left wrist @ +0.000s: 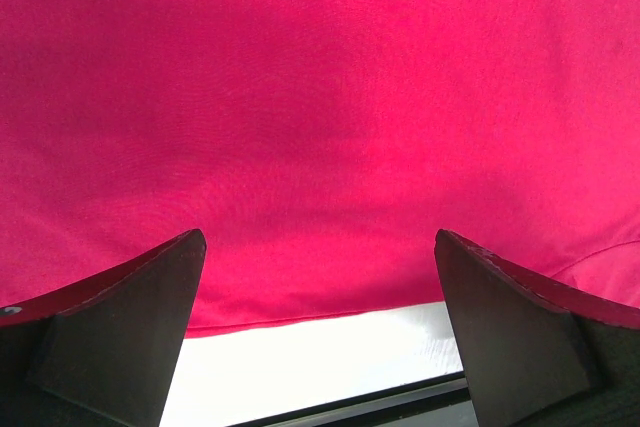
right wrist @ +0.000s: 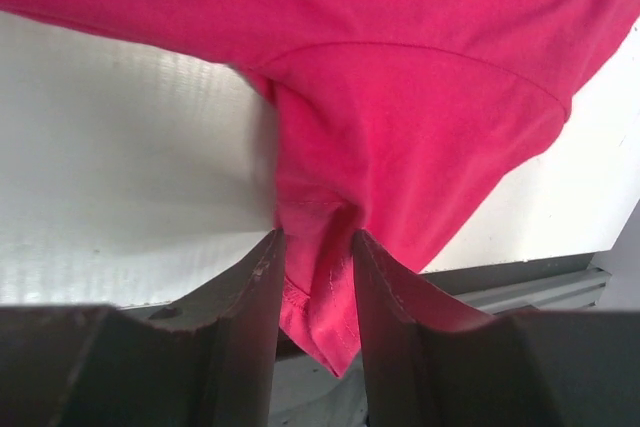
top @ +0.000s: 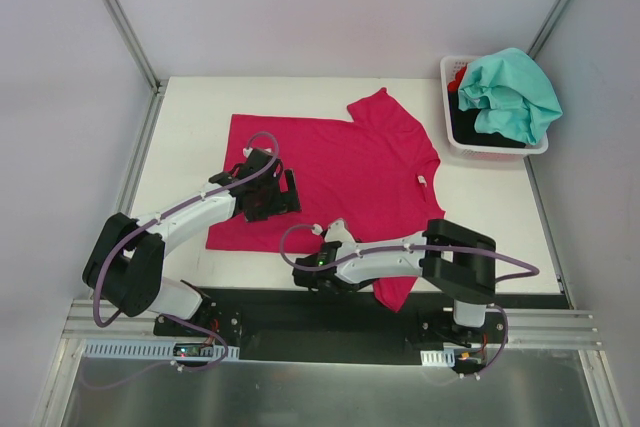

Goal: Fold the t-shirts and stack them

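Magenta-pink t-shirt (top: 340, 162) lies spread flat on the white table (top: 185, 137), with its small white label (top: 424, 181) toward the right. The right gripper (right wrist: 315, 242), jaws narrowed, pinches a bunched fold of the shirt's near edge. The left gripper (left wrist: 320, 247), jaws wide and holding nothing, hovers over the shirt's left part. At far right, a white basket (top: 447, 107) holds the teal-mint t-shirt (top: 512, 92) atop black and red ones.

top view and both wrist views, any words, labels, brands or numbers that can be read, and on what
No text can be read in any view.
white label on the pink t-shirt: too small to read.
white basket: no print shows.
Both wrist views: plain pink cloth, no marks.
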You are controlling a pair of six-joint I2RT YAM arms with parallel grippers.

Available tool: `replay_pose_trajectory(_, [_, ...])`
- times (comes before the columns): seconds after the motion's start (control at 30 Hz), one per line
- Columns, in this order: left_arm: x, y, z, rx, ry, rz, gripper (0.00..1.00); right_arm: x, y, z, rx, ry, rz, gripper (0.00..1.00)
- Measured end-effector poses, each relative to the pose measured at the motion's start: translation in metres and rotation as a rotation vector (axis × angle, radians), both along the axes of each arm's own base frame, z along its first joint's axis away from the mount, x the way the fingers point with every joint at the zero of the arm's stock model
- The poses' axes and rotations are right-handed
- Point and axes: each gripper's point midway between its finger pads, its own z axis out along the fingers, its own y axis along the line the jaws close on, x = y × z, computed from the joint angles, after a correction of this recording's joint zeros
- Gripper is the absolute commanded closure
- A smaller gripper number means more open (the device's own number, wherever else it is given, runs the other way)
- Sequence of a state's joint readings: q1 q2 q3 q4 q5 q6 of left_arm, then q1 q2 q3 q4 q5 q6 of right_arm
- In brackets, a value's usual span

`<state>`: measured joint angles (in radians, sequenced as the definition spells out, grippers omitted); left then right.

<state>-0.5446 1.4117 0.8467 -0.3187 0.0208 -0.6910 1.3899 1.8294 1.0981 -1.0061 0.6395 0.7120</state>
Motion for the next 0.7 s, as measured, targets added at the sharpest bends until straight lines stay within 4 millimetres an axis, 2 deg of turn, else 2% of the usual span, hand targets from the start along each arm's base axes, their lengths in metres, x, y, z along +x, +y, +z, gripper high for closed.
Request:
replay_pose_trajectory(0.3, [0.0, 0.0, 0.0, 0.0, 0.0, 0.0, 0.01, 0.004, 0.02, 0.0, 0.022, 0.004, 0.025, 0.64])
replay_pose_trajectory(0.7, [0.0, 0.0, -0.002, 0.003, 0.006, 0.0, 0.01, 0.004, 0.026, 0.009, -0.015, -0.005, 0.051, 0.65])
